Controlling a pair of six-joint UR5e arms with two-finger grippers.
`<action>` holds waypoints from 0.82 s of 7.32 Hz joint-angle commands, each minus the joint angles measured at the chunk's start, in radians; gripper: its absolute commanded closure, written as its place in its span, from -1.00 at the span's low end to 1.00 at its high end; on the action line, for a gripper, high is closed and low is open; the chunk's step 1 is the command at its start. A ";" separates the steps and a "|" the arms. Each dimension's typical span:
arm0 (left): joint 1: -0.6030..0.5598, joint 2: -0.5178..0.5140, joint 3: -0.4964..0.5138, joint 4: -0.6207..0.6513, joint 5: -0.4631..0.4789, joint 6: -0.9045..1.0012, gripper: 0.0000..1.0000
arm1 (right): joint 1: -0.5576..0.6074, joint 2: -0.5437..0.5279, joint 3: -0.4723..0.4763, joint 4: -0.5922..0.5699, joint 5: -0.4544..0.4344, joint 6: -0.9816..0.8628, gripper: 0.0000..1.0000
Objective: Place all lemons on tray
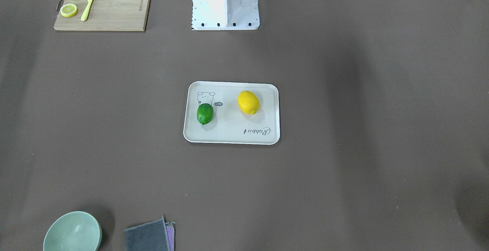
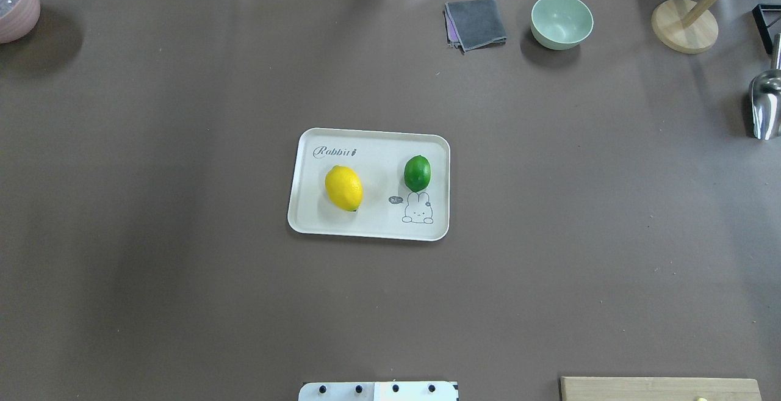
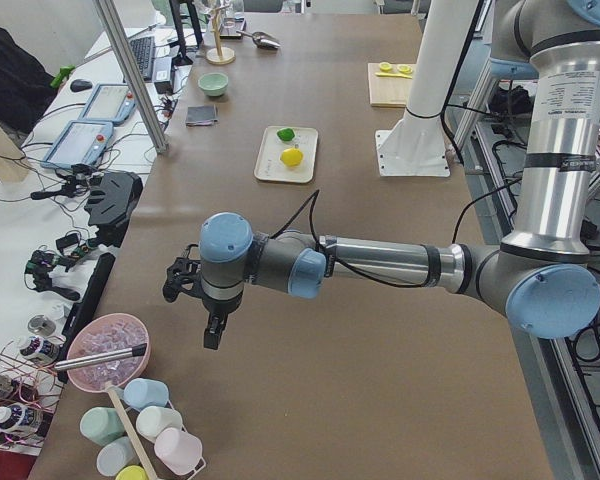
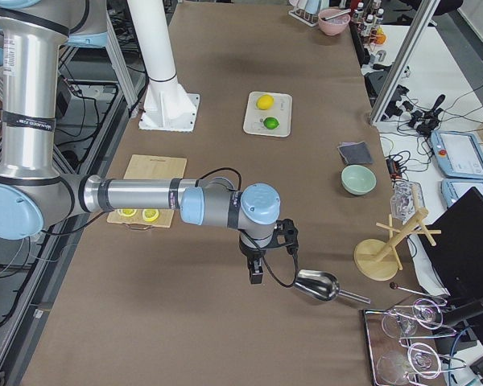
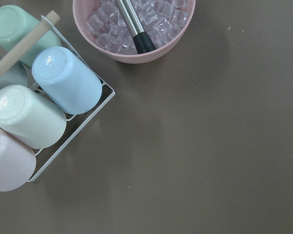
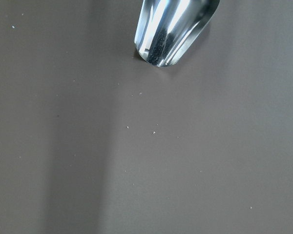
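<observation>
The cream-white tray (image 2: 372, 230) lies at the table's middle. The yellow lemon (image 2: 343, 188) and the green lemon (image 2: 417, 173) both rest on it, apart from each other. They also show in the front view, the yellow lemon (image 1: 248, 102) and the green lemon (image 1: 205, 114) on the tray (image 1: 229, 138). My left gripper (image 3: 212, 338) hangs far off at the table's left end, near the ice bowl. My right gripper (image 4: 256, 275) hangs at the right end, by the metal scoop. Both show only in the side views, and both are open.
A wooden cutting board (image 1: 114, 6) with lemon slices and a yellow knife lies near the robot's base. A green bowl (image 2: 561, 21), a grey cloth (image 2: 476, 22), a wooden stand (image 2: 683, 25) and a metal scoop (image 2: 766, 105) sit far right. A pink ice bowl (image 5: 136, 29) and a cup rack (image 5: 39, 97) are at the left end.
</observation>
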 commanded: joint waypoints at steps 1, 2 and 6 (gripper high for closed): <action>0.001 -0.001 0.001 0.000 0.002 0.000 -0.96 | 0.000 -0.002 0.001 0.000 0.000 -0.001 -1.00; 0.001 -0.001 0.001 0.000 0.002 0.000 -0.96 | 0.000 -0.002 0.001 0.002 0.000 -0.001 -1.00; 0.001 -0.010 0.007 0.000 0.008 0.000 -0.96 | 0.000 0.004 0.001 0.002 0.000 -0.001 -1.00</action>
